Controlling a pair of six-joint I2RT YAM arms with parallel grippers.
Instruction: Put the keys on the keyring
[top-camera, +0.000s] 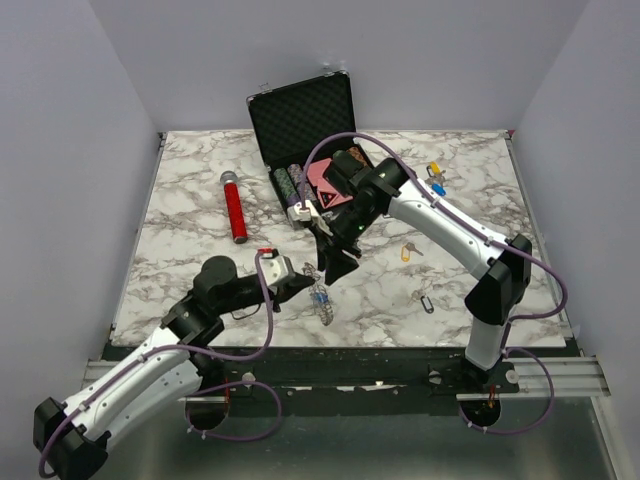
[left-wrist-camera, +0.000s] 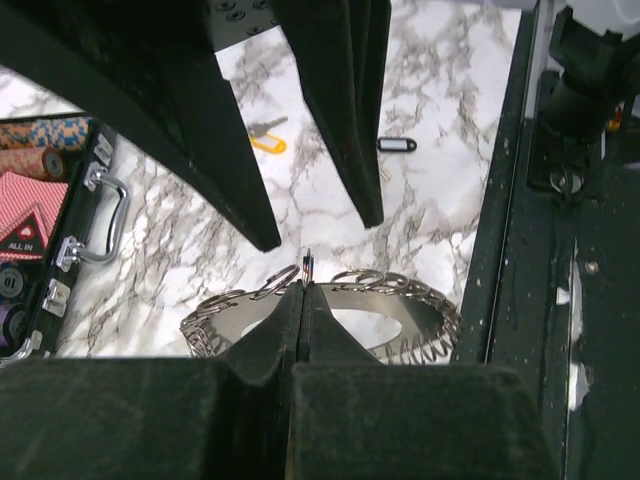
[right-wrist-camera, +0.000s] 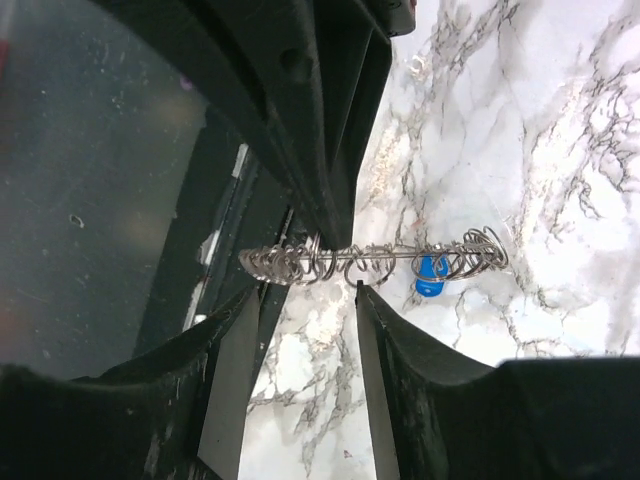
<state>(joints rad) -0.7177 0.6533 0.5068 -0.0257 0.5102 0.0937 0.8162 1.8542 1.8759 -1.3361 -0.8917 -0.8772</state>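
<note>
My left gripper is shut on the rim of the keyring, a silver ring fringed with small loops, and holds it on edge above the marble near the front. In the right wrist view the keyring shows edge-on, and a blue-tagged key lies on the table beneath it. My right gripper is open just above the ring, with its fingers pointing down over it. Loose keys lie to the right: a yellow-tagged one, a black-tagged one, and a yellow one and a blue one further back.
An open black case with poker chips and cards stands at the back centre, close behind the right arm. A red cylinder lies at the left. The table's front edge and a dark rail run just beside the keyring.
</note>
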